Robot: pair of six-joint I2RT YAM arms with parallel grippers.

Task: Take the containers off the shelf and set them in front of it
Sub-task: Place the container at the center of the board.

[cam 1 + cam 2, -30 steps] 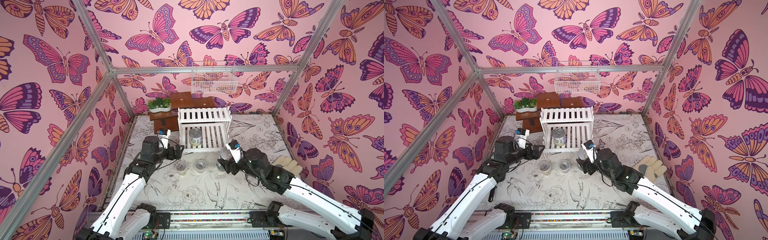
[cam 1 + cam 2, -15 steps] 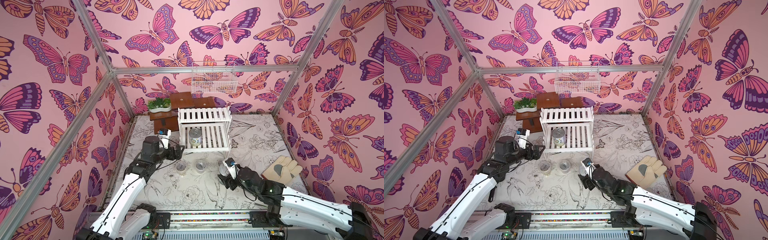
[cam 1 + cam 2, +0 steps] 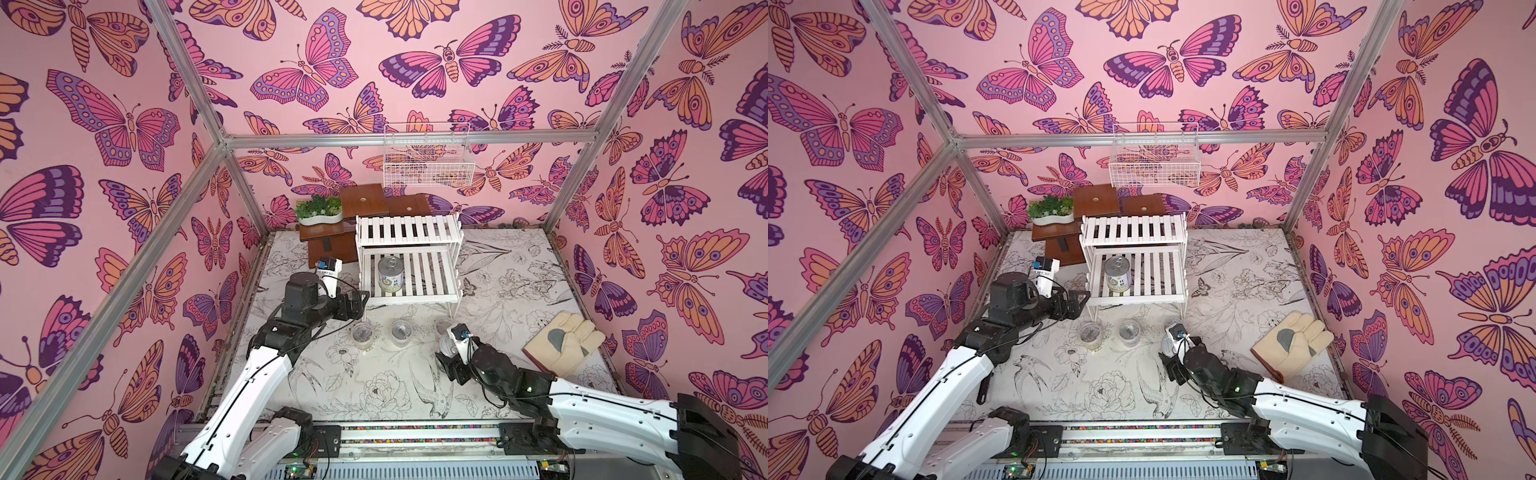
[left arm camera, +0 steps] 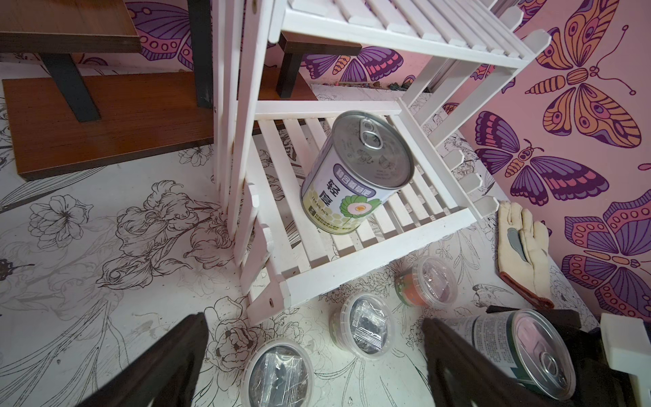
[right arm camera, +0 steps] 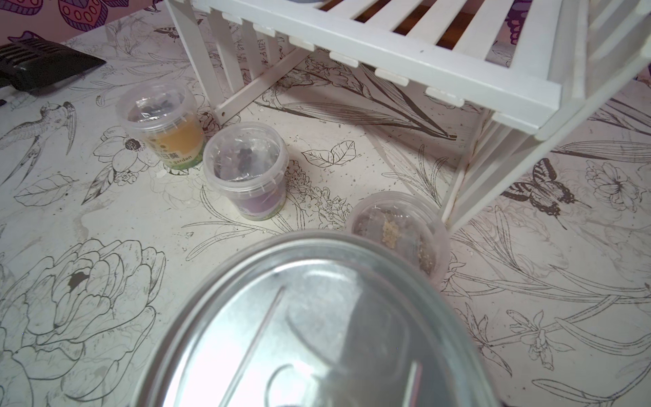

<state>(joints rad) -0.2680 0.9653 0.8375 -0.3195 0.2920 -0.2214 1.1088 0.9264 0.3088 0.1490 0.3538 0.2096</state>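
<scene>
R gripper (image 3: pixel 448 353) clamped on dark-label can (image 4: pixel 542 352) before shelf (image 4: pixel 380 243); set-down due, prob. L gripper (image 3: pixel 360 300) wide open; pale can (image 4: pixel 352 176) next.

Pink butterfly-print walls (image 3: pixel 374 62) fill the frame, edged by aluminium bars (image 3: pixel 411 139). A white wire basket (image 3: pixel 428 166) hangs upper centre; below it a brown stepped stand (image 3: pixel 361 203) stands on the flower-sketched floor (image 3: pixel 374 390).

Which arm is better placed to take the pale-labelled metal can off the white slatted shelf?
Left. The left pincer hangs open beside the shelf, near the pale-labelled metal can on its lower tier. The right pincer holds a second metal can.
</scene>
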